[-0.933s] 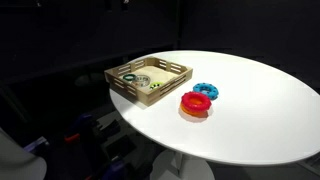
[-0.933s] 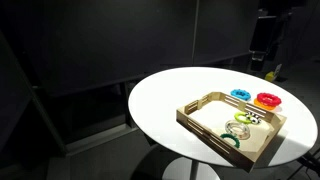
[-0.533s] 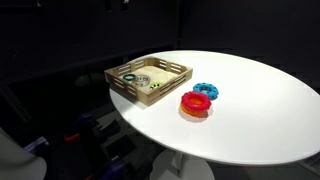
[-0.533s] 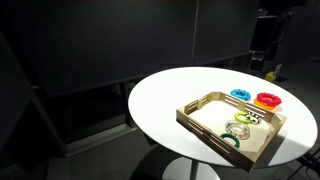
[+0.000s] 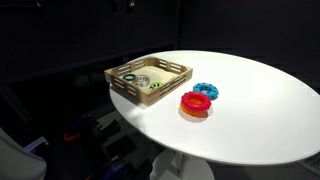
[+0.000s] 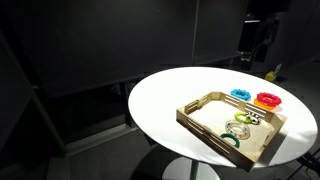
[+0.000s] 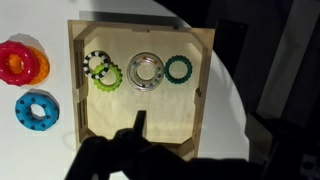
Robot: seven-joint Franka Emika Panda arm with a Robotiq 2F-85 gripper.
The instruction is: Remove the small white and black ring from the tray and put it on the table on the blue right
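In the wrist view the small white and black ring (image 7: pixel 95 62) lies flat at the far left inside the light-wood tray (image 7: pixel 73 95), touching a bright green ring (image 7: pixel 108 78). The blue ring (image 7: pixel 37 110) lies on the white table (image 7: pixel 225 100) outside the tray's left side; it also shows in both exterior views (image 5: pixel 206 91) (image 6: pixel 241 95). My gripper (image 7: pixel 195 130) hangs high over the tray's near part, open and empty, mostly a dark silhouette. In an exterior view it hangs high above the table (image 6: pixel 250 45).
A larger pale ring (image 7: pixel 146 71) and a dark green ring (image 7: pixel 179 69) also lie in the tray. A red ring (image 7: pixel 15 62) with an orange one beside it lies on the table next to the blue ring. The round table's edge runs close to the tray (image 5: pixel 125 92).
In an exterior view the arm has shifted a little to the left above the table's far side. The rings and tray have not moved.
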